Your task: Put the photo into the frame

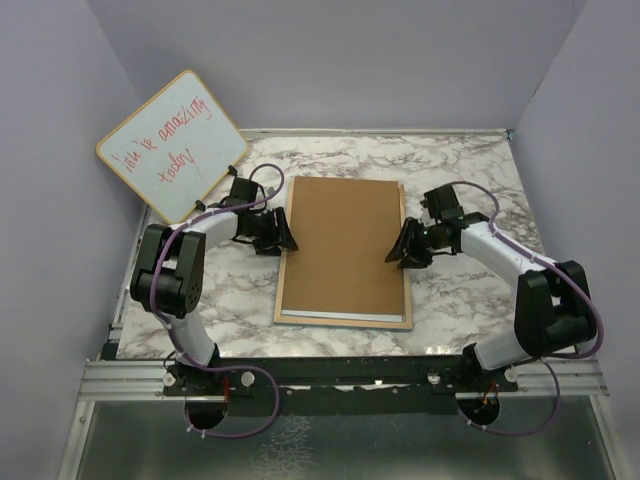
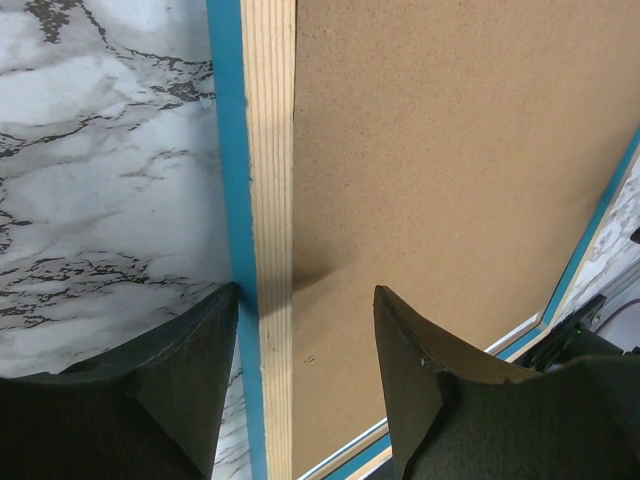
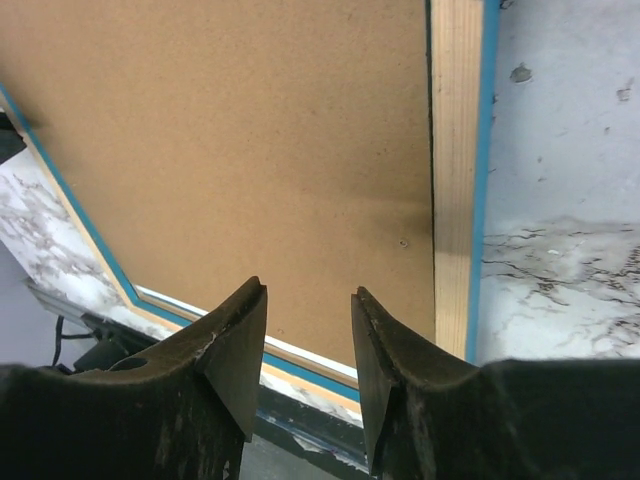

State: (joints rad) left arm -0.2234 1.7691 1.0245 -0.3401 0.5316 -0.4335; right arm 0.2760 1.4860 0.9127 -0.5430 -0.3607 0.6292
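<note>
Lying face down on the veined, marble-patterned table point(image 1: 470, 170), the frame point(image 2: 270, 150) is being shown by its pale, grained wooden back, with a thin bright blue edge being seen around it. Its rectangular recess is being filled by the flat brown backing board point(image 1: 345, 245), matte and finely speckled. Along the board's near edge a narrow white strip is being exposed, seemingly the photo point(image 3: 300, 352) on its white reverse, tucked under the board inside the frame. The frame's left rail is being straddled by the left gripper point(image 2: 305, 300), jaws apart, one finger beside the outer blue edge, the other over the board, nothing being clamped. The right gripper point(image 3: 308, 295) is being held over the board near the right rail, jaws parted and empty. A round-cornered whiteboard point(image 1: 175, 145) with red handwriting is being propped at the far left.
</note>
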